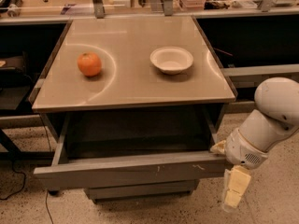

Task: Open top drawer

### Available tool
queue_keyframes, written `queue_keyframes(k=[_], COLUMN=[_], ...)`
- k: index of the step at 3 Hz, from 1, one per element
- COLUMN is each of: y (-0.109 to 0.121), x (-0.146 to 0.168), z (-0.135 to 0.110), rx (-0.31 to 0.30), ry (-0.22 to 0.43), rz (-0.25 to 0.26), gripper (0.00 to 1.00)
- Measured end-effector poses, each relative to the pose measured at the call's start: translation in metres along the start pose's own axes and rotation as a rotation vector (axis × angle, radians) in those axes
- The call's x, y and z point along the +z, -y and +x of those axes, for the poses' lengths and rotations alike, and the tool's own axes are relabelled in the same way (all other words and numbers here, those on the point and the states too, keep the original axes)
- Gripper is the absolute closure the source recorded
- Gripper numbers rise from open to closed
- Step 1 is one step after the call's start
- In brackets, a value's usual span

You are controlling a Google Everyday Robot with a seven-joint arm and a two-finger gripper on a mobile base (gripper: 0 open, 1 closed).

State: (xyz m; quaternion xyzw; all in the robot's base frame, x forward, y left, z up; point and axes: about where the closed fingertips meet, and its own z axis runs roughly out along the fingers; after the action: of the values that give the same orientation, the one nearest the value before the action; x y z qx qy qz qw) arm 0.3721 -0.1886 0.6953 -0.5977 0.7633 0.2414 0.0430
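One arm, one gripper [235, 188]: it sits below and just outside the front-right corner of the tabletop [131, 85], right at the right end of the top drawer [135, 169] front panel. A cream part hangs down past the panel's lower edge, and a smaller cream bit shows at the panel's top right end. The gripper is apart, not closed or clamped on the panel.

The white arm [268, 122] comes in from the right, beyond the right edge of the tabletop, bulky rounded joint uppermost.

Top drawer is open: its front sticks out well forward of the tabletop's front edge, grey box interior visible under that edge, dark inside. Pale scratch marks [198, 167] show right of centre on the front. The panel runs slightly skewed, left end further forward.

A narrower lower drawer [140, 190] sits beneath it, set further back.

On the tabletop: an orange [89, 64] towards the left edge and a white bowl [171, 59] right of centre, well apart, both nearer the front edge. Bowl upright.
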Motion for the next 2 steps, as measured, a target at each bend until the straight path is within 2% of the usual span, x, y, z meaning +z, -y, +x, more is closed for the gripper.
queue_keyframes(k=[2], y=[0.0102], x=[0.0100], z=[-0.0099], rx=[-0.054], ry=[-0.005], rz=[0.007], gripper=[0.00])
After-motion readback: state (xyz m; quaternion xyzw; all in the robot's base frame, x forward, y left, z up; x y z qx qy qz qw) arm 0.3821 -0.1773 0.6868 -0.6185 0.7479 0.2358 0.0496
